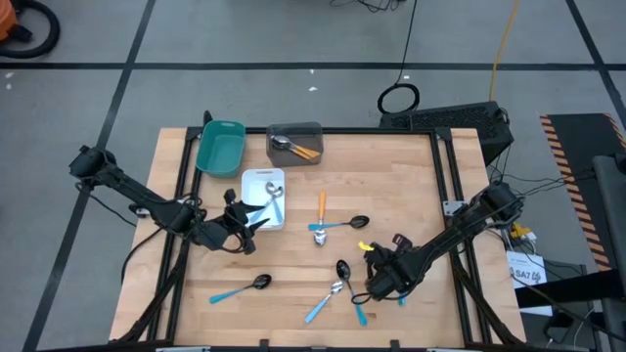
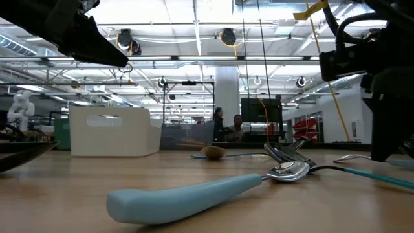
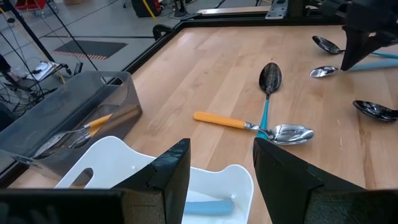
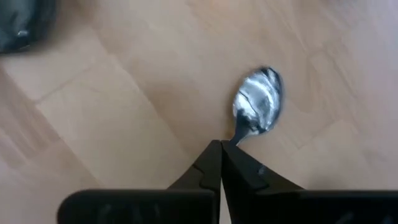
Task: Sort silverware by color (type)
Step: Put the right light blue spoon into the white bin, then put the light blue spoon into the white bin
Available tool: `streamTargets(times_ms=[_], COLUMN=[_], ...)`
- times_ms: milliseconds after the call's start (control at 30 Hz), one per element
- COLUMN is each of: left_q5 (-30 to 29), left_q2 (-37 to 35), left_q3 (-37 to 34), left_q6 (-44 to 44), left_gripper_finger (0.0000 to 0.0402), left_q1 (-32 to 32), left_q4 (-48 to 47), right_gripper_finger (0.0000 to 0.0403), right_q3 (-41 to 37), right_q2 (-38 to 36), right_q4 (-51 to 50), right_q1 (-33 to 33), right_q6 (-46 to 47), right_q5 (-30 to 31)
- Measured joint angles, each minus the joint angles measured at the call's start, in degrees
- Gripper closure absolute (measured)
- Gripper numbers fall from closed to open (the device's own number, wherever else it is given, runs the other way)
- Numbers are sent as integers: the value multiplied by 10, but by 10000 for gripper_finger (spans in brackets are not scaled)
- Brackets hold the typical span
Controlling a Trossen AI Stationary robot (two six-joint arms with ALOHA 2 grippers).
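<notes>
Silverware lies scattered on the wooden table [image 1: 411,176]. The right gripper [image 4: 220,163] is low at the table's near right part, its fingers closed on the thin neck of a silver spoon [image 4: 259,101]. The left gripper [image 3: 216,171] hovers over the white tray [image 3: 112,163], jaws apart and holding nothing.

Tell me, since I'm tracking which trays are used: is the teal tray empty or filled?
Empty. From above, the teal tray shows only its bare floor, whereas the grey tray beside it holds silverware.
</notes>
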Motion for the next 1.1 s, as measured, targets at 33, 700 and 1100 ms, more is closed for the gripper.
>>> streamTargets(times_ms=[33, 700, 1100], left_q5=[0, 0, 0], left_q2=[0, 0, 0], left_q3=[0, 0, 0], left_q6=[0, -2, -1], left_gripper_finger=[227, 227, 227], left_q1=[0, 0, 0], left_q4=[0, 0, 0], right_gripper_finger=[399, 217, 219], right_q3=[0, 1, 59], right_q2=[-3, -1, -1], right_q4=[0, -21, -133], right_q1=[0, 0, 0], right_q6=[15, 69, 83], right_q5=[-1, 1, 19])
